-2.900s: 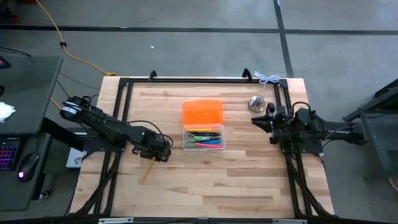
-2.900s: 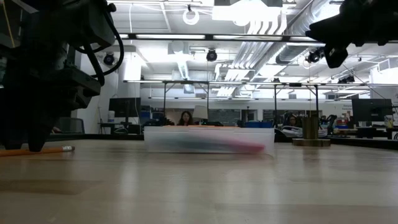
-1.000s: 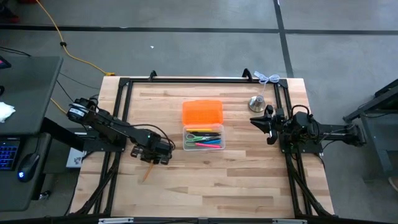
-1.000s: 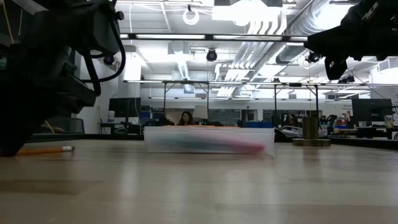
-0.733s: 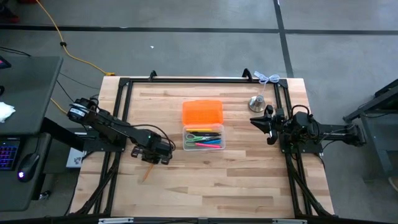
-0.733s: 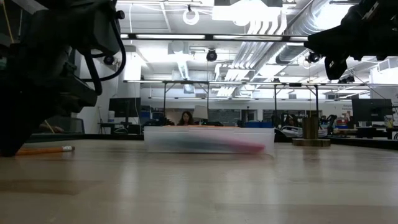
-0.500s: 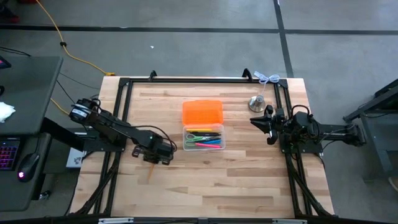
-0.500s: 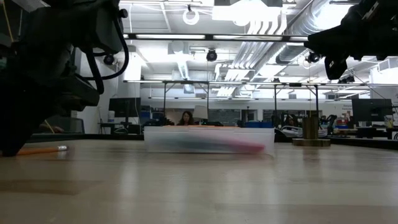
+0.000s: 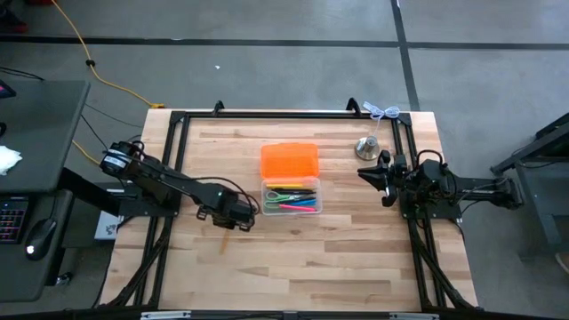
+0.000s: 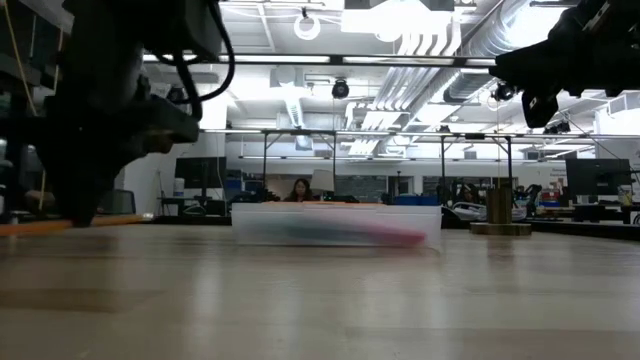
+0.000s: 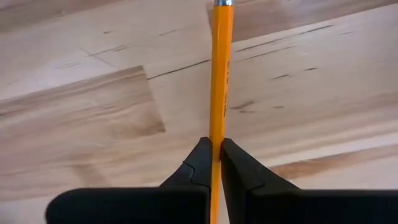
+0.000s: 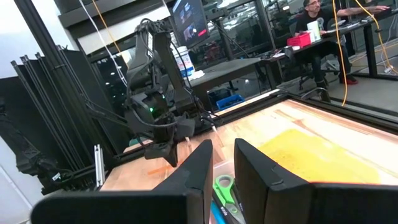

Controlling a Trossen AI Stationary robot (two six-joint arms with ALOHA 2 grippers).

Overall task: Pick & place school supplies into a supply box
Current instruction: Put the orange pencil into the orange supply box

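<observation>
An orange-yellow pencil (image 11: 219, 68) with a metal ferrule is between the fingers of my left gripper (image 9: 230, 219), which is shut on it left of the supply box. The gripper shows at the left of the low view (image 10: 80, 212), with the pencil (image 10: 28, 228) sticking out beside it. The clear supply box (image 9: 292, 198) rests on the table's middle. Its orange lid (image 9: 289, 161) lies open toward the far edge. Inside lie several coloured pens and green-handled scissors (image 12: 225, 186). My right gripper (image 9: 373, 172) waits at the right, level, its fingers a narrow gap apart and holding nothing (image 12: 224, 163). My left gripper pinches the pencil's shaft (image 11: 217, 124) between its two fingertips (image 11: 199, 158), some way back from the ferrule end. The fingers come from above, pointing down, and lie across the pencil. The pencil hangs about level, just clear of the table.
A silver bell-shaped metal object (image 9: 367, 148) stands right of the lid, near my right gripper. A white cord (image 9: 384, 112) lies at the far right corner. Black frame rails (image 9: 169, 178) run along the table's left, right and far sides. Bare wood spreads toward the near edge.
My left gripper has taken hold of the pencil, risen a little and gone toward the supply box. The pencil, which lay on the table, has come up off the wood and travelled along with the gripper.
</observation>
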